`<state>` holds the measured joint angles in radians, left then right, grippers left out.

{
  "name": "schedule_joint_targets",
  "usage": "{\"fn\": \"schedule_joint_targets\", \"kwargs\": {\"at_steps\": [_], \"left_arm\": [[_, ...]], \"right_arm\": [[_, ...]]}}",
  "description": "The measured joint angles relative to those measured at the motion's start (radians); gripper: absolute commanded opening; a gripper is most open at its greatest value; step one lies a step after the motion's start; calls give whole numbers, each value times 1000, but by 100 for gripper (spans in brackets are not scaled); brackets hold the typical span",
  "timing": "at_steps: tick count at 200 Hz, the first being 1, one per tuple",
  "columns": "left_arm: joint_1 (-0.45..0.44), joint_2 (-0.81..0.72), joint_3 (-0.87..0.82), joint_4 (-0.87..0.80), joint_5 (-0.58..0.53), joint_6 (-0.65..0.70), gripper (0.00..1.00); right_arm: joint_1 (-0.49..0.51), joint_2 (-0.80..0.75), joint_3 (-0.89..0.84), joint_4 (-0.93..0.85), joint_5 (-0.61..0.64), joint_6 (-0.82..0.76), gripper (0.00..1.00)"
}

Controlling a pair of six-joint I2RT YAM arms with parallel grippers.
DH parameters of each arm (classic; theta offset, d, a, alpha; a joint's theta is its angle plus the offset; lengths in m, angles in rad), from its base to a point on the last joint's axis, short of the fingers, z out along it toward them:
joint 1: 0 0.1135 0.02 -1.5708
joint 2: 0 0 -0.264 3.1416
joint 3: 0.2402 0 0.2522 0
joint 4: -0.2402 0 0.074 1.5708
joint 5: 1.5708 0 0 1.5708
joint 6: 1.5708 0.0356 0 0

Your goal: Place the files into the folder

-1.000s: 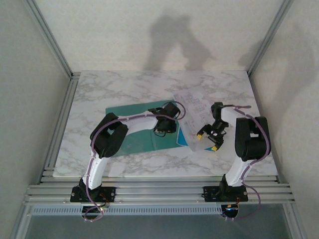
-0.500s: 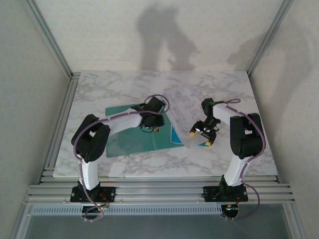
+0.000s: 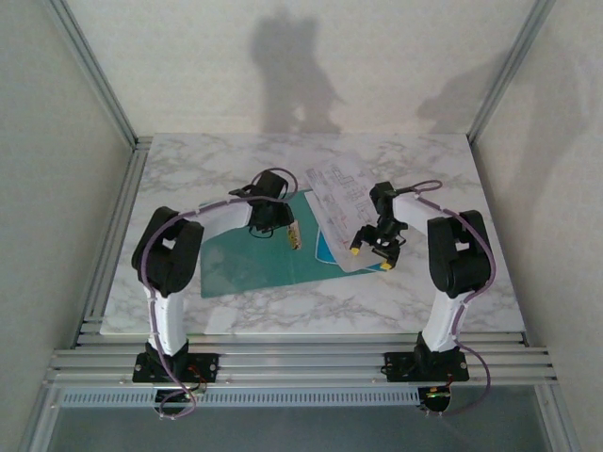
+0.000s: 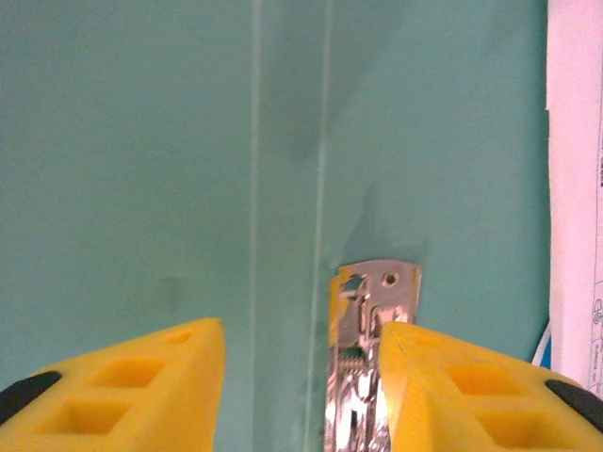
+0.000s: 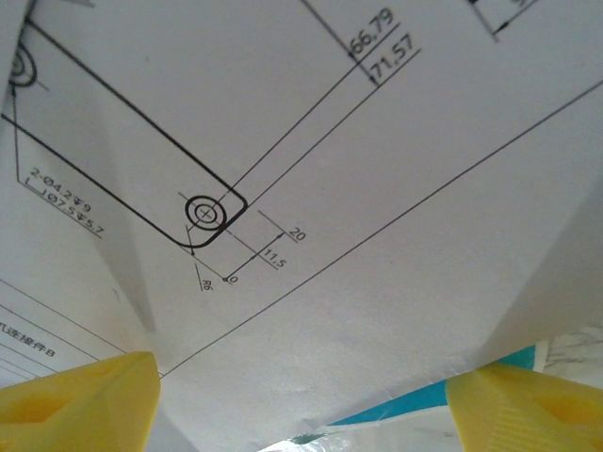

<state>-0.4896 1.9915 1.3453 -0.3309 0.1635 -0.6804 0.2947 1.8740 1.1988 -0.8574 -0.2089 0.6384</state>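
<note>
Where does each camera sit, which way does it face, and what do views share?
Top external: fixed above and behind the bases, looking down on the marble table; both arms, left claw and right claw show.
Left wrist: on the left arm, facing down at the folder and its metal clip; its yellow fingers at the bottom.
Right wrist: on the right arm, close on the files; yellow fingers in the bottom corners.
Shared: all three catch folder and files.

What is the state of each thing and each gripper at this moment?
folder: open, lying flat.
metal clip: inside the folder, holding no sheet.
files: loose, overlapping the folder's right edge.
left gripper: open, above the metal clip.
right gripper: open, over the files.
</note>
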Motion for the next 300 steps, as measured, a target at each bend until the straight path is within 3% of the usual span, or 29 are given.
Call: {"fn": "schedule_joint_targets", "kwargs": {"at_steps": [104, 162, 204, 244, 300], "left_arm": [[-23, 164, 185, 20, 57, 60, 43], [-57, 179, 235, -10, 45, 66, 44], [-76, 145, 238, 0, 72, -2, 47], [-128, 167, 348, 43, 176, -87, 47], [-183, 312, 493, 66, 239, -135, 49]], "right_arm": [[23, -61, -76, -3, 12, -37, 80], [24, -151, -66, -47, 60, -37, 80], [-47, -202, 20, -35, 37, -11, 69], [-204, -84, 157, 24, -22, 34, 51], [-268, 183, 387, 48, -30, 53, 48]]}}
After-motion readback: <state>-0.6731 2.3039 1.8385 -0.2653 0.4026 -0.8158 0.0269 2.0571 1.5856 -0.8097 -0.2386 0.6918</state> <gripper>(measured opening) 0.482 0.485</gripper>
